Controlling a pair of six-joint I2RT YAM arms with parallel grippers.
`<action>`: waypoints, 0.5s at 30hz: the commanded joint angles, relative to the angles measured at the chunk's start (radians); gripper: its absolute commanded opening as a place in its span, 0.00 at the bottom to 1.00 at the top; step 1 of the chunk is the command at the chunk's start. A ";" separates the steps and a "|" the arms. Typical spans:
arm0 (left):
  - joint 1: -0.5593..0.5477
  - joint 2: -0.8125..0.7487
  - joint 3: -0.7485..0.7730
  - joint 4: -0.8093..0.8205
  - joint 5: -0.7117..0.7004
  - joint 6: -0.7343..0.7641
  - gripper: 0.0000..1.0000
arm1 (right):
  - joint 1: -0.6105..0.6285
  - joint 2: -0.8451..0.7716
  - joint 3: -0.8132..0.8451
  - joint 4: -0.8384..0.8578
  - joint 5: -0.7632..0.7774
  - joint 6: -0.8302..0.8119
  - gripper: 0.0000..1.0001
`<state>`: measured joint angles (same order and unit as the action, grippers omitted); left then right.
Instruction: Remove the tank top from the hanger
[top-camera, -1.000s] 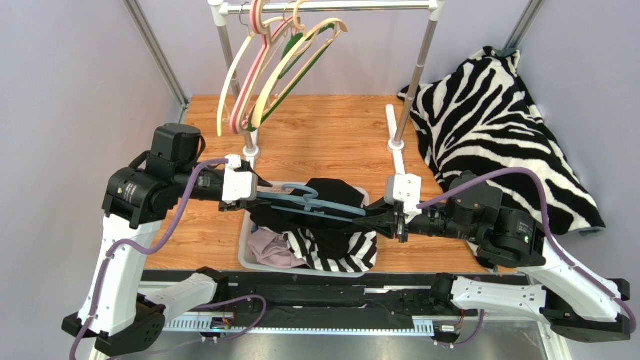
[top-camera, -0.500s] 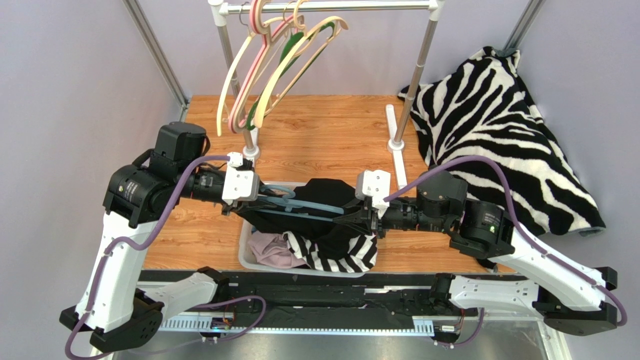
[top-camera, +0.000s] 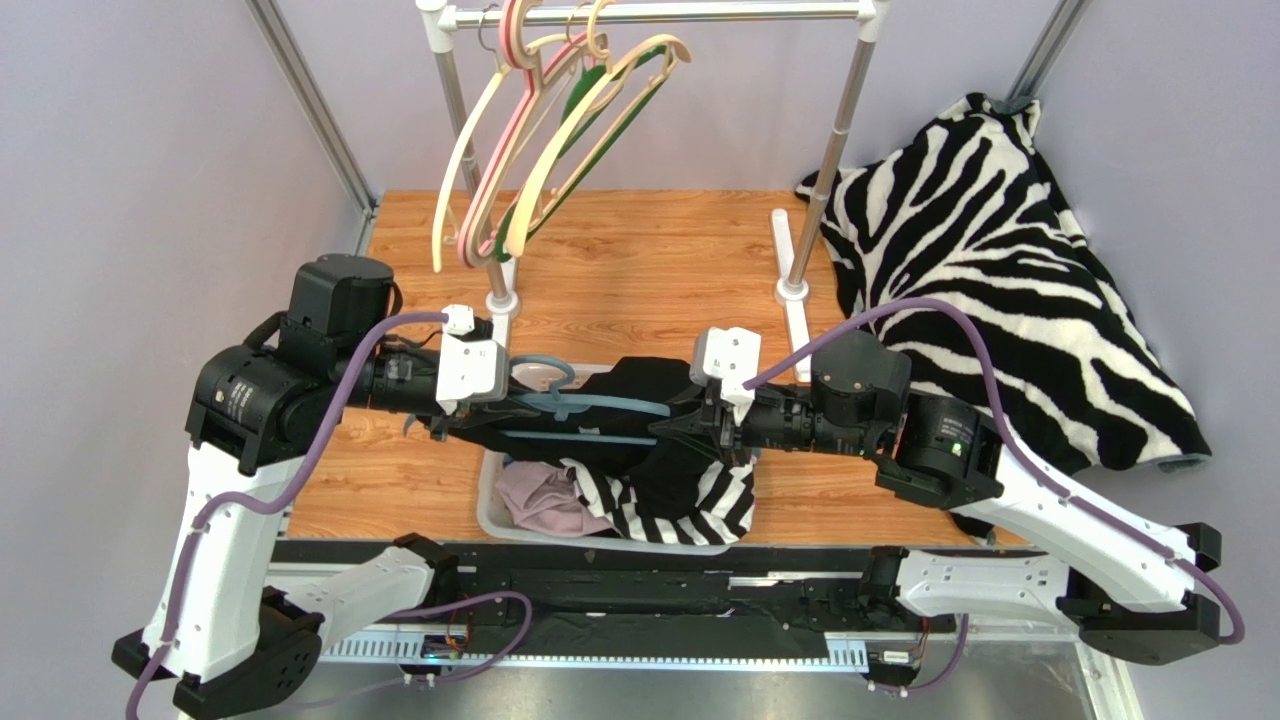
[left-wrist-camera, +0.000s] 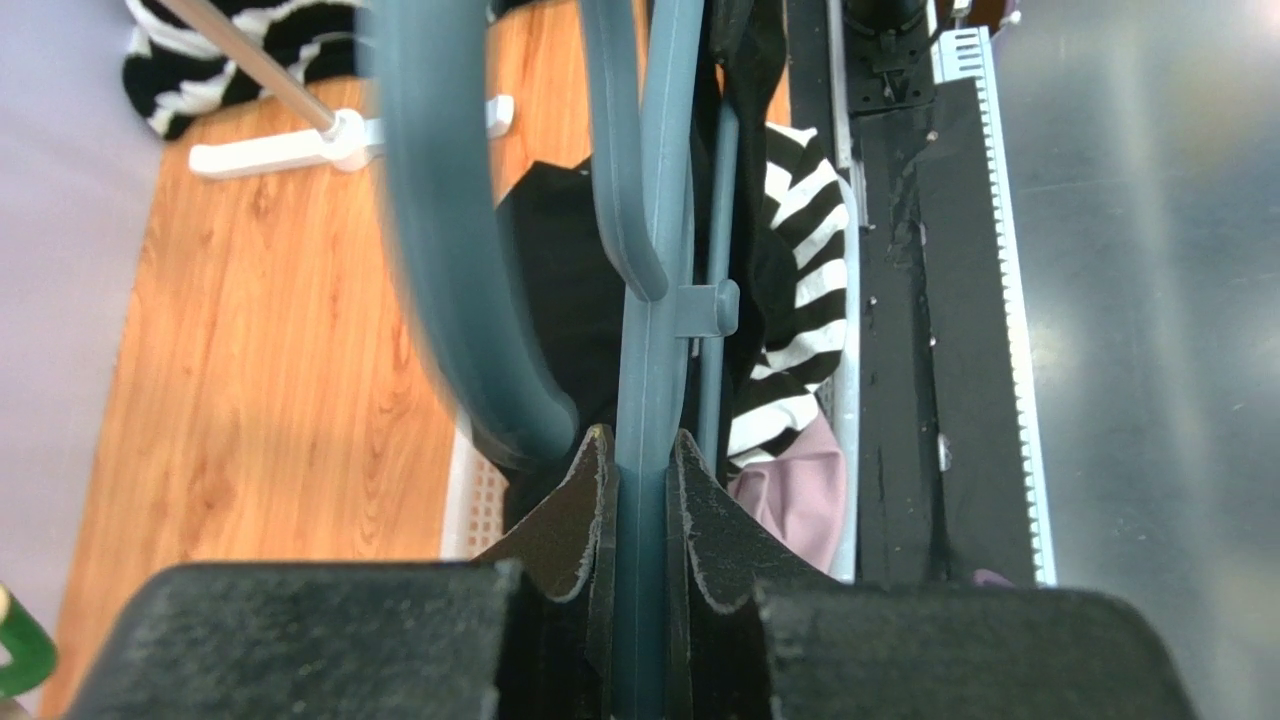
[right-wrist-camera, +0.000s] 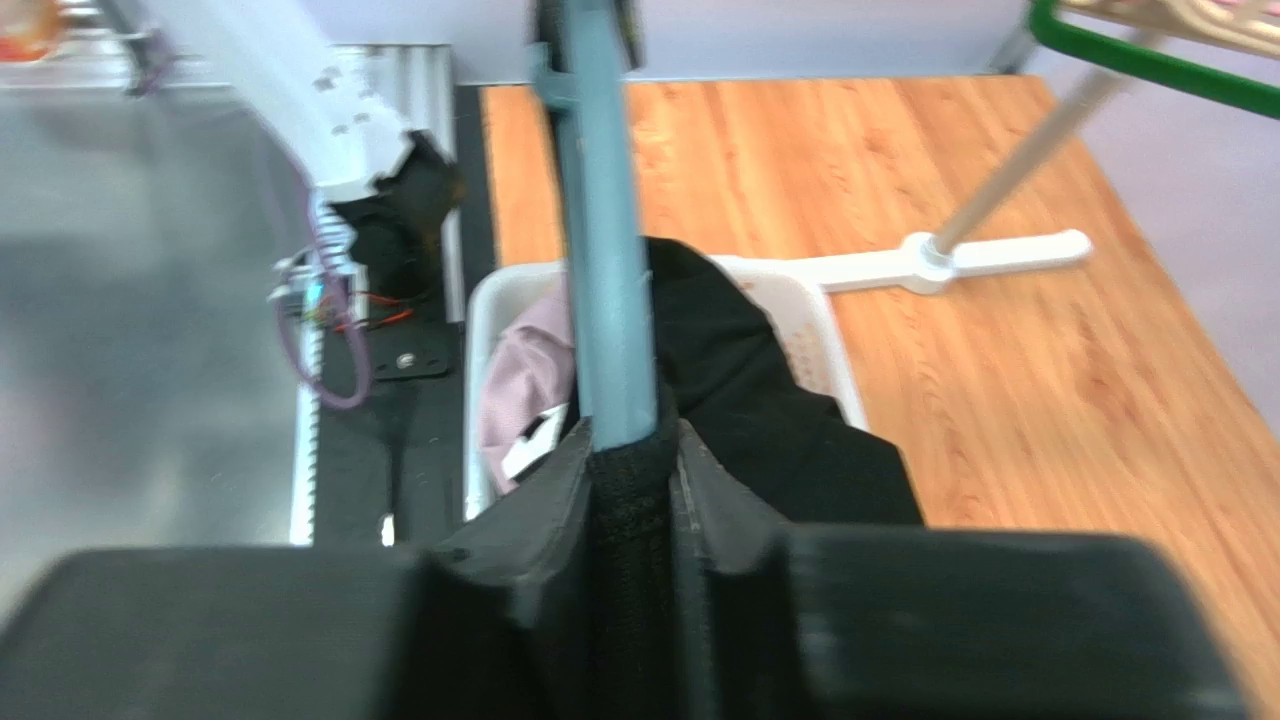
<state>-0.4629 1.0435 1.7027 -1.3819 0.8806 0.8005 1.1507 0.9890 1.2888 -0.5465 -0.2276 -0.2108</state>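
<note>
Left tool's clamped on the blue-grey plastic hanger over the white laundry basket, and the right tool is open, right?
No, the right tool is shut on the black tank top, as the right wrist view shows. The left tool is clamped on the blue-grey plastic hanger over the white laundry basket.

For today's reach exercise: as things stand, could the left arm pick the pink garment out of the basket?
Probably not. The left arm has its jaws shut on the blue hanger, which is held, with the black tank top, over the basket containing the pink garment.
</note>
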 joint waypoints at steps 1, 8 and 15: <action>-0.014 0.006 0.006 -0.091 -0.020 -0.125 0.00 | 0.006 0.019 -0.005 0.215 0.213 0.008 0.37; -0.014 -0.003 -0.006 0.039 -0.213 -0.259 0.00 | 0.004 -0.081 -0.025 0.289 0.490 -0.032 0.62; -0.014 0.001 -0.011 0.081 -0.315 -0.304 0.00 | 0.006 -0.141 -0.078 0.247 0.479 0.046 0.59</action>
<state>-0.4755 1.0470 1.6955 -1.3449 0.6357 0.5541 1.1545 0.8886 1.2495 -0.3450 0.2070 -0.2150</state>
